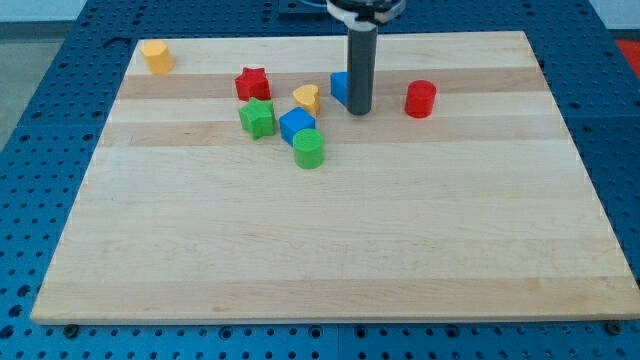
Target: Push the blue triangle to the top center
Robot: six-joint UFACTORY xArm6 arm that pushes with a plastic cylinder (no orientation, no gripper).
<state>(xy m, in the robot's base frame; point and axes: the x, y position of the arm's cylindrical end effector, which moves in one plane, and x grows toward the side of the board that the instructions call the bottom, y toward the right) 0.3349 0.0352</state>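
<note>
dark and straight, the rod ends in my tip (359, 111), which rests on the pale wooden board (330, 250) in the upper middle of the view; there are no jaws here to open or close, so nothing is held and the tip can only shove. the blue triangle (340, 88) sits touching the rod on its left, partly hidden behind it, so only a blue sliver shows and its full outline cannot be made out. it already lies near the top centre, a little below the board's far edge. just left of it is a yellow heart (307, 98), then a red star (252, 83); below those a blue cube (296, 125) sits between a green star (257, 118) and a green cylinder (309, 148), touching or nearly touching both. a red cylinder (421, 99) stands apart to the view's right, and a yellow block (156, 56), its shape hard to read, sits alone at the top left corner. judging from this, what remains is a short nudge upward: the tip looks better placed if it comes round to the triangle's lower side and pushes through its middle towards the view's top, slowly, since an off-centre push on a slanted face would probably spin it or slide it into the yellow heart
</note>
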